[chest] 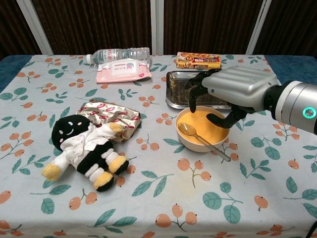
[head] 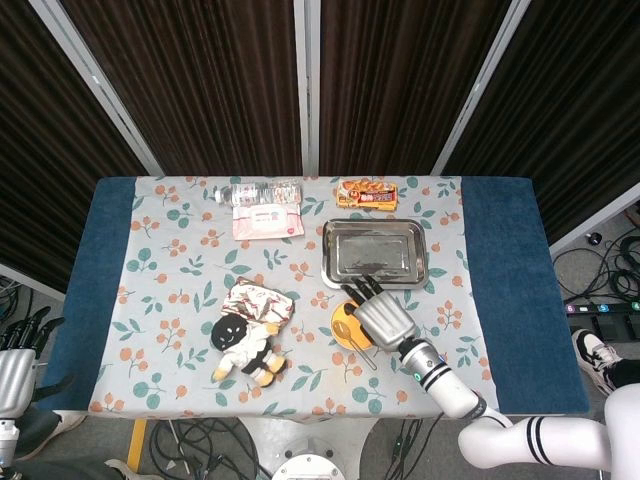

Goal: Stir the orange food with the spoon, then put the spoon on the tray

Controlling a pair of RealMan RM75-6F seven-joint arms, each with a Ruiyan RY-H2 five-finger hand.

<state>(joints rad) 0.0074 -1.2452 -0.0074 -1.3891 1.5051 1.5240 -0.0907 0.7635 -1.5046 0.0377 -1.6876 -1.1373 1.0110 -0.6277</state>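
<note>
Spoon (chest: pixel 200 140) handle overhangs bowl (chest: pixel 190 142) rim beside tray (chest: pixel 174 87).

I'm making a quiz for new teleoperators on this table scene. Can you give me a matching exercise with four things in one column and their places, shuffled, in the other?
Things:
1. metal spoon
2. rectangular steel tray
3. black and white plush doll
4. clear plastic water bottle

Places:
A. at the table's far edge, behind the pink wipes pack
B. bowl end in the orange food, handle leaning over the rim of the beige bowl
C. left of the bowl, partly on a shiny snack bag
D. just behind the bowl, empty

Pairs: 1-B, 2-D, 3-C, 4-A
</note>
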